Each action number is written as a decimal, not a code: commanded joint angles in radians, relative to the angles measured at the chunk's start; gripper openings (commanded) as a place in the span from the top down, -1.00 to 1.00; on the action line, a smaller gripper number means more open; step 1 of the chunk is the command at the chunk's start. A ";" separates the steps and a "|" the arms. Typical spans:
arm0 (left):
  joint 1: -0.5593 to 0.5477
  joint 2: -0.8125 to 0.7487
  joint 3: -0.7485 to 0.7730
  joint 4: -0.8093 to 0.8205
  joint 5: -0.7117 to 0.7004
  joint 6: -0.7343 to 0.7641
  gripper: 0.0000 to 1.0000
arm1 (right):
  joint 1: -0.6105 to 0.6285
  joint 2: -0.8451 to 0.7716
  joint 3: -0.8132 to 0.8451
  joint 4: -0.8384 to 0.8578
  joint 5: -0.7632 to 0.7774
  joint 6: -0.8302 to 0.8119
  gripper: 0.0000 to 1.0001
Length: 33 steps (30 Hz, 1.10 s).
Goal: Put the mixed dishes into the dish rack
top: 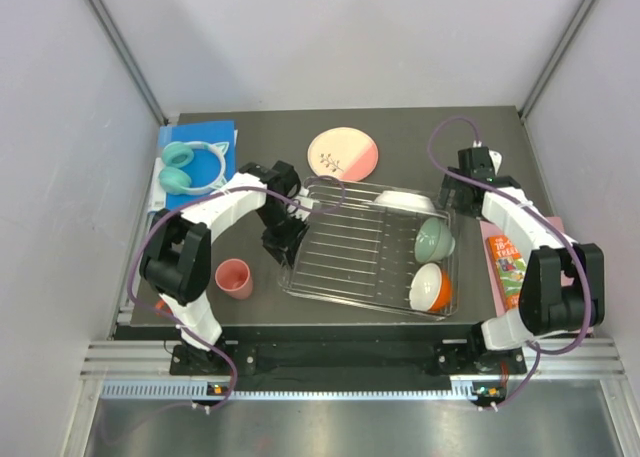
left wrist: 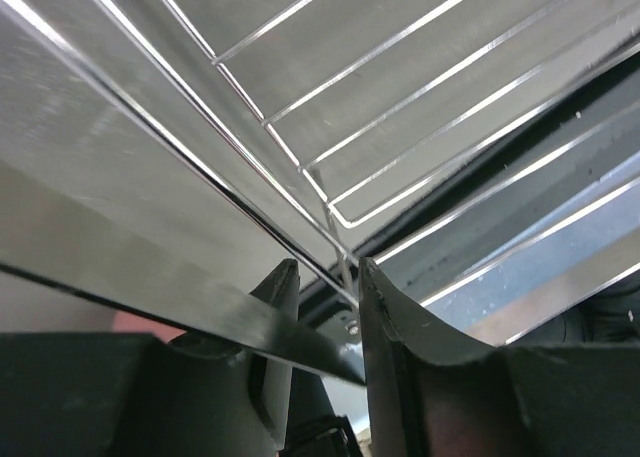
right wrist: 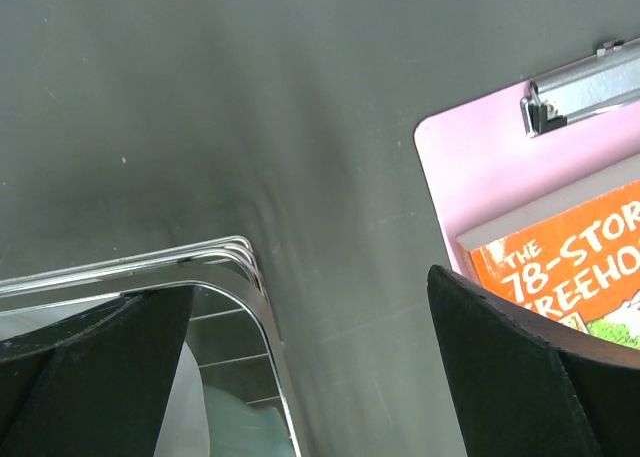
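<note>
Left gripper (left wrist: 328, 277) pinches the nine-o'clock rim of the silver wire dish rack (top: 340, 257); hold it level while the wide-open right gripper (right wrist: 310, 282) hovers at two o'clock.

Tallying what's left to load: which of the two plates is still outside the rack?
The pink-and-cream plate, lying flat beyond the far edge of the rack. The white plate already sits inside it.

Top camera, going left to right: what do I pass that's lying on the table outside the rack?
teal headphones → pink cup → pink-and-cream plate → orange book
</note>
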 commanded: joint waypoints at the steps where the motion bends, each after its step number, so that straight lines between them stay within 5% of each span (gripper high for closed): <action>1: -0.073 -0.072 0.013 -0.032 0.102 0.024 0.30 | 0.022 0.043 0.075 0.093 -0.009 0.004 -0.99; 8: -0.050 -0.072 0.064 -0.065 0.030 0.043 0.31 | 0.045 0.028 0.098 0.074 -0.009 0.000 -1.00; 20: 0.094 -0.002 0.503 -0.213 -0.002 0.074 0.30 | 0.045 -0.101 0.110 -0.033 0.027 -0.028 -0.99; 26: 0.116 -0.046 0.464 -0.020 -0.213 -0.016 0.26 | 0.046 -0.197 0.191 -0.093 0.028 -0.043 -0.99; 29: 0.140 -0.034 0.513 0.091 -0.244 -0.050 -0.19 | 0.045 -0.239 0.273 -0.084 0.010 -0.057 -1.00; 32: 0.147 0.079 0.693 0.081 -0.276 -0.068 -0.95 | 0.046 -0.234 0.311 0.028 -0.108 -0.043 -0.99; 33: 0.148 0.178 0.764 0.061 -0.289 -0.075 -0.98 | 0.045 -0.218 0.328 0.059 -0.175 -0.024 -1.00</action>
